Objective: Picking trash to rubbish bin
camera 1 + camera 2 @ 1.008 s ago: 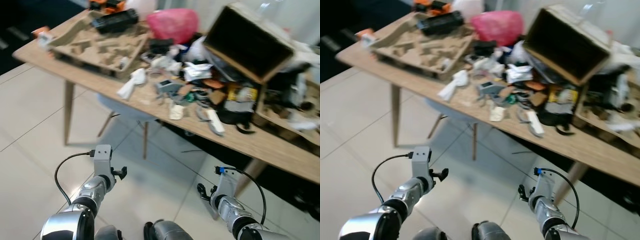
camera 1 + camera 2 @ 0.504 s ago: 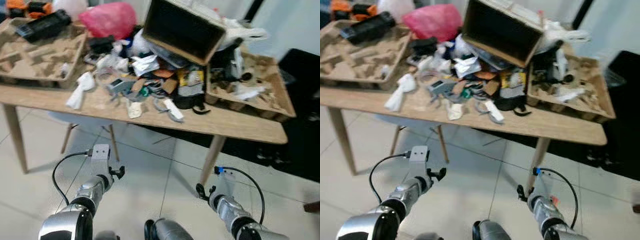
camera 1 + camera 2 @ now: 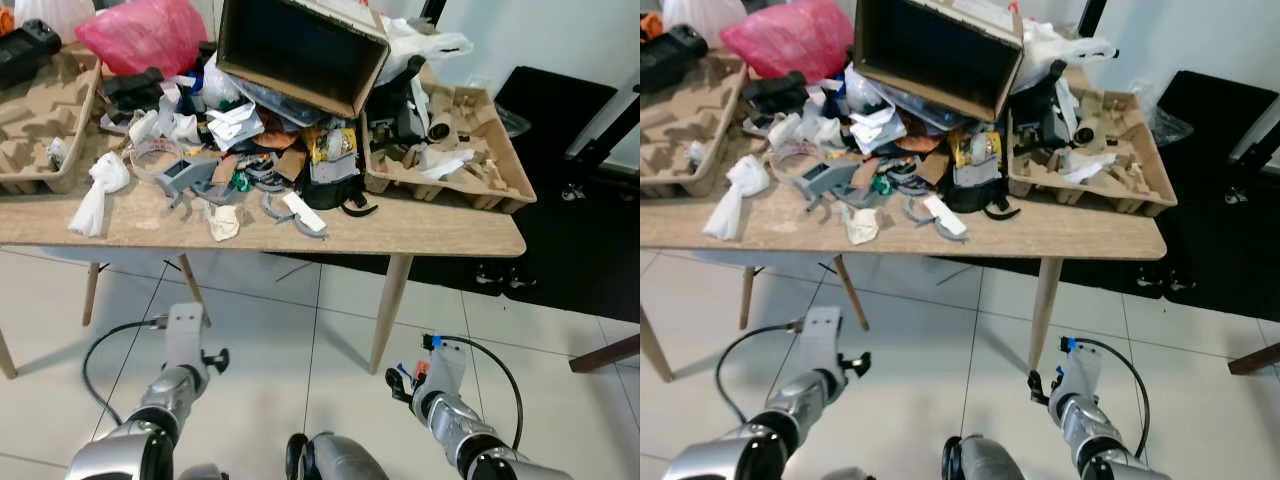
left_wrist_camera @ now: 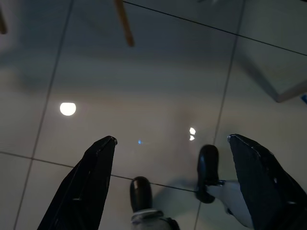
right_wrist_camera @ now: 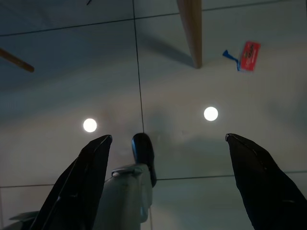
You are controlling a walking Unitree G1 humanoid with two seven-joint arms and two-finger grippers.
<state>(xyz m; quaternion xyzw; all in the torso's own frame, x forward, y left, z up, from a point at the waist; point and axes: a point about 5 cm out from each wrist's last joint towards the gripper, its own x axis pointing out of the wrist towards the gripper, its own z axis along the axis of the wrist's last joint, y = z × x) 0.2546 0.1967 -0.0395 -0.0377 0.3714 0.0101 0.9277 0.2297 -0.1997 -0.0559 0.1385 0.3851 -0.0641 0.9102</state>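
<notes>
- On the wooden tabletop (image 3: pixel 420 232) in front of the robot lay a big pile of trash.
- In the pile were a crumpled white tissue (image 3: pixel 96 192), a pink plastic bag (image 3: pixel 140 32), a tipped cardboard box (image 3: pixel 300 50) and many small scraps.
- A pulp tray (image 3: pixel 450 150) full of bits sat at the right end, and another pulp tray (image 3: pixel 40 120) sat at the left end.
- No rubbish bin could be made out.
- The left hand (image 4: pixel 168 177) hung low over the tiled floor (image 3: pixel 330 340), with its two black fingers (image 4: pixel 91 187) spread wide and nothing between them.
- The right hand (image 5: pixel 168 177) hung low too, opened wide and empty.
- In the right wrist view, a small red tag (image 5: pixel 249 55) lay on the floor near a table leg (image 5: pixel 192 28).
- Both hands were well below the tabletop, far from the trash.
- The pile was messy and things touched each other, so pulling one piece might drag others off the edge.
- The white strip (image 3: pixel 302 212) near the front edge looked easy to knock down.
- An arm lifting up might also bump the tabletop from below.
</notes>
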